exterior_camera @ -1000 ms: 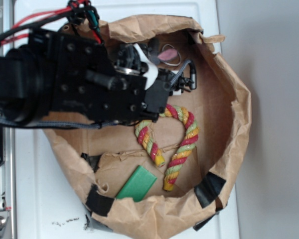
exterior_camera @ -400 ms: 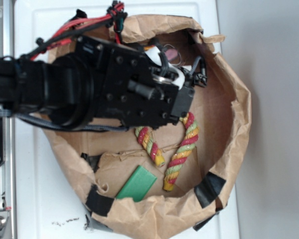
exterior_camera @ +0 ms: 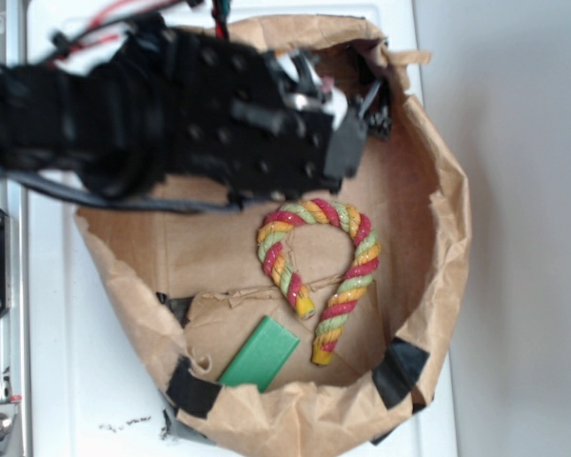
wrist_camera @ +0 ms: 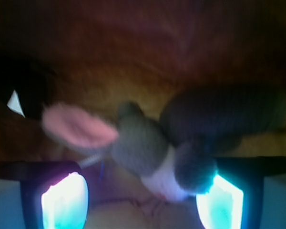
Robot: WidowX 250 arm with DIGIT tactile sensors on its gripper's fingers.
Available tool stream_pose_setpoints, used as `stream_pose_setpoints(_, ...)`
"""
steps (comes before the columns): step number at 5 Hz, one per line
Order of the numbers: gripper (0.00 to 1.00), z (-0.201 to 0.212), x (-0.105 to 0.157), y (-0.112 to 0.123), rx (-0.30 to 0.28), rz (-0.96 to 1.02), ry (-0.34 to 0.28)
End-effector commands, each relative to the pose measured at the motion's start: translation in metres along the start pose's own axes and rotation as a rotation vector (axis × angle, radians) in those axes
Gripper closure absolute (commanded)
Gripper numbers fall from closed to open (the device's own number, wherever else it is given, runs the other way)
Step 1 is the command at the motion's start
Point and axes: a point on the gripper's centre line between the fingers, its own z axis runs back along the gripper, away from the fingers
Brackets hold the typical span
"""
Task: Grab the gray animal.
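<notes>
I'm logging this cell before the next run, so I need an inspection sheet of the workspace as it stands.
Surface: white tabletop, with a crumpled brown paper bag opened out into a bowl on it.
Job's things: gray animal, blurred, right in front of the wrist camera, pink ear on the left; hidden by the arm in the exterior view.
Clutter: striped rope toy, green block, black tape patches on the bag rim.
Grippers: claw at the bag's top edge; open, fingers either side of the animal.
Cables: red and black wires on the arm.
Surroundings: gray area right of the table.

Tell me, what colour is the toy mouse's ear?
Pink, on the mouse's ear; the wrist view shows it best.
</notes>
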Motion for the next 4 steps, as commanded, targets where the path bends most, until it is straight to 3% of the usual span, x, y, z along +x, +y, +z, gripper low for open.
stream_pose_setpoints(1,0.00,-0.012,0.022,-0.003,-0.053,0.048,-0.089)
stream_pose_setpoints(3,0.00,-0.034,0.003,-0.005,-0.014,0.057,-0.153)
stream_pose_setpoints(4,1.00,-0.026,0.003,-0.002,-0.008,0.069,-0.129)
